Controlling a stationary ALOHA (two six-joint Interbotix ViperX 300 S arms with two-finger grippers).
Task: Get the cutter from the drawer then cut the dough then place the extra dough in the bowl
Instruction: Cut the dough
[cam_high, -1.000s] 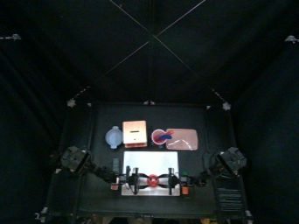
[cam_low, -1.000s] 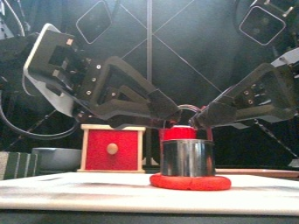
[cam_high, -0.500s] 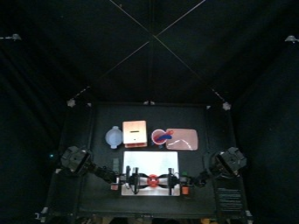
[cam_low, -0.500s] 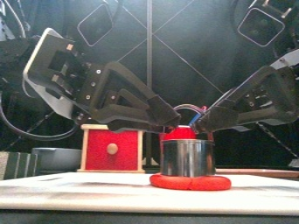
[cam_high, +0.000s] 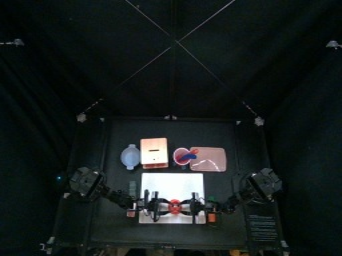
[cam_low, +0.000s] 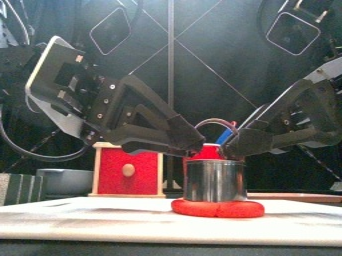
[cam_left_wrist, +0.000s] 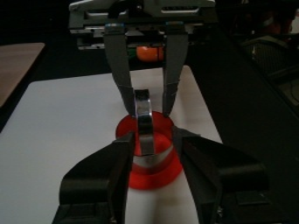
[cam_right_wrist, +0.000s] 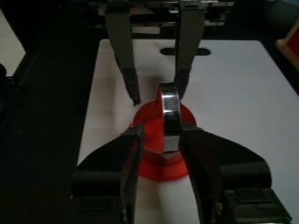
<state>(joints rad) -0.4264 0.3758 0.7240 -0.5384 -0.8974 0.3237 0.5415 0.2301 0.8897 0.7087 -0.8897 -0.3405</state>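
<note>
A round metal cutter (cam_low: 214, 182) stands upright in a flat red dough disc (cam_low: 217, 208) on the white cutting board (cam_low: 80, 215). My left gripper (cam_low: 198, 135) hangs open just above the cutter's left rim. My right gripper (cam_low: 238, 142) hangs open above its right rim. In the left wrist view the cutter (cam_left_wrist: 149, 144) and dough (cam_left_wrist: 152, 175) lie between my open jaws, with the other arm's fingers beyond. The right wrist view shows the same cutter (cam_right_wrist: 170, 114) and dough (cam_right_wrist: 158, 166). From above, both grippers (cam_high: 158, 208) (cam_high: 191, 208) flank the dough.
Behind the board stand the wooden box (cam_high: 154, 152) with its red drawer front (cam_low: 130, 170), the blue-grey bowl (cam_high: 130, 155) to its left, and the pink tray (cam_high: 214, 162) with a red cup (cam_high: 185, 155) to its right.
Both grippers have drawn apart from the cutter's wire handle, the left one leftward and the right one rightward. The cutter and dough have stayed put.
</note>
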